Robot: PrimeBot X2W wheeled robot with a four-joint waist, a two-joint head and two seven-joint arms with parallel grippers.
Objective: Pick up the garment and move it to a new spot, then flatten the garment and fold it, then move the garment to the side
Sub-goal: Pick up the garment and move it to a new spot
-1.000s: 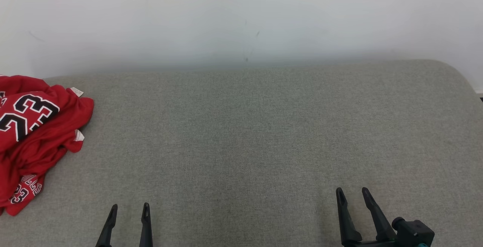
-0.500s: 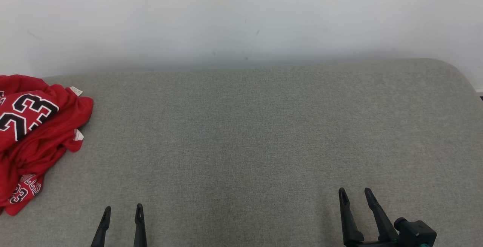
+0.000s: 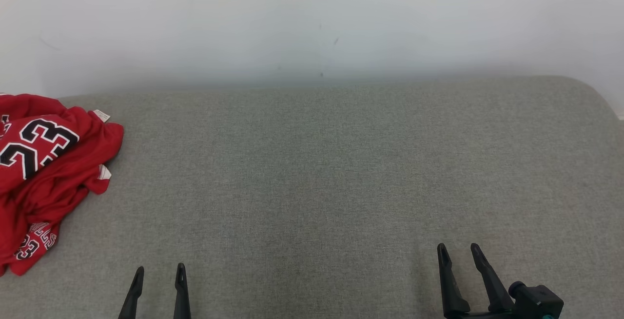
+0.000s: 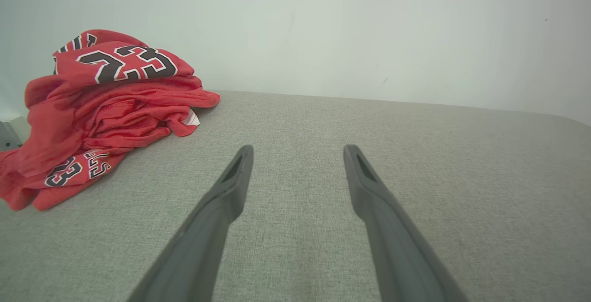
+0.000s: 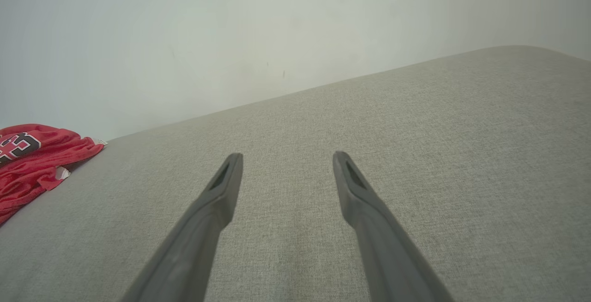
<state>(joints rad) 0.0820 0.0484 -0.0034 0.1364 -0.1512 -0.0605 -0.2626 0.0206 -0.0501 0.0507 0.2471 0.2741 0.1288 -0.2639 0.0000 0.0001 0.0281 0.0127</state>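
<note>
Head view — crumpled red jersey (image 3: 53, 177), grey cushion (image 3: 341, 187)

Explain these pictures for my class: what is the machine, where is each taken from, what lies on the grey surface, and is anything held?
This is a wheeled robot with two arms. One picture looks down from its head; the other two look along each arm's pincer. The left pincer and right pincer are both open and hold nothing. A crumpled red jersey numbered 23 lies at the robot's left on the grey padded surface, before a white wall.
</note>
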